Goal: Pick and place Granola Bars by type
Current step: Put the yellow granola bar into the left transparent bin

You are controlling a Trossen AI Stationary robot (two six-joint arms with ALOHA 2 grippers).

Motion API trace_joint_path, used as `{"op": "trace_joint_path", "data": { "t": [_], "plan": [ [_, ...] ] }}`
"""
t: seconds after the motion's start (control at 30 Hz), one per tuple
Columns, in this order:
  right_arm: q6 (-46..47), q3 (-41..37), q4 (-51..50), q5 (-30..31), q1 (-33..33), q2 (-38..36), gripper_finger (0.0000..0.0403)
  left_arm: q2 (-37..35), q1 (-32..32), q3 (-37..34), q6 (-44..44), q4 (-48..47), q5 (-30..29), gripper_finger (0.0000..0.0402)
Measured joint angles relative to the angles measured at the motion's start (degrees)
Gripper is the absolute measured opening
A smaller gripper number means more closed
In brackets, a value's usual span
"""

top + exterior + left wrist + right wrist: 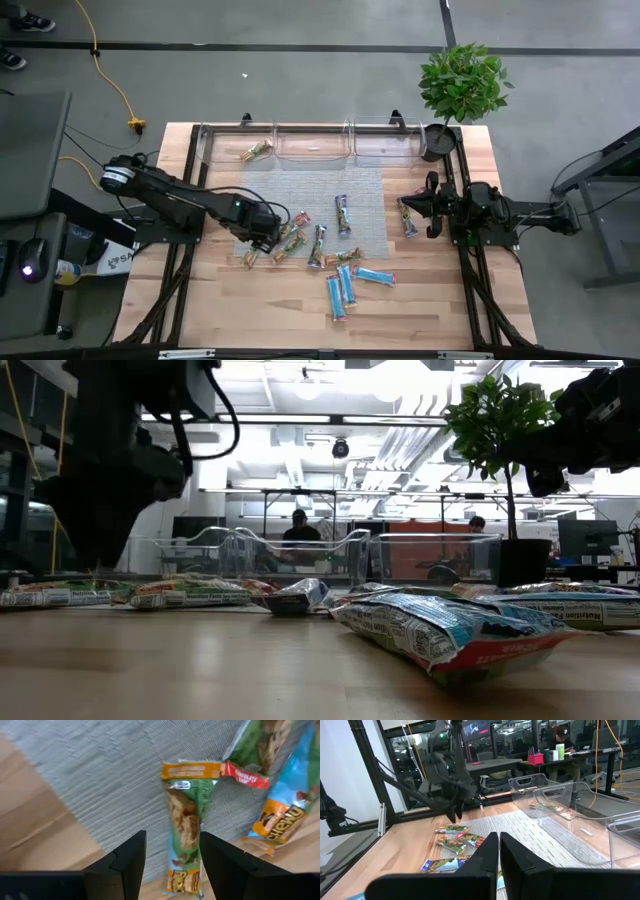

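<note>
Over the mat's corner, left claw [172, 857] hangs open astride a green bar [186, 827]; next: descend, pinch. Right claw [499, 851] waits closed.

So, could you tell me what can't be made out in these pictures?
- Left gripper: the rightmost bar's far end is cut off by the left wrist view's edge.
- Right gripper: its fingers hide the bars behind them in the right wrist view.
- Clear bins: the contents are too small in the high view.

Potted plant [462, 85] beside clear bins [315, 143], grey mat [300, 195] on table [200, 300].
</note>
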Motion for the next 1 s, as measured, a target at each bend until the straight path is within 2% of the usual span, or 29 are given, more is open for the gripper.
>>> {"op": "trace_joint_path", "data": {
  "t": [0.23, 0.73, 1.0],
  "plan": [
    [0.00, 0.00, 0.07, 0.00, 0.02, 0.02, 0.0000, 2.55, 0.00, 0.02, 0.50, 5.21, 1.51, 0.0182],
    [0.00, 0.00, 0.29, 0.02, 0.00, 0.63, 0.0000, 8.19, -0.34, 0.09, 0.74, 4.24, 2.78, 0.0182],
    [0.00, 0.00, 0.26, 0.02, 0.01, 0.63, 0.0000, 8.55, -0.24, 0.15, -0.83, 3.86, 2.54, 0.0181]
  ]
}}
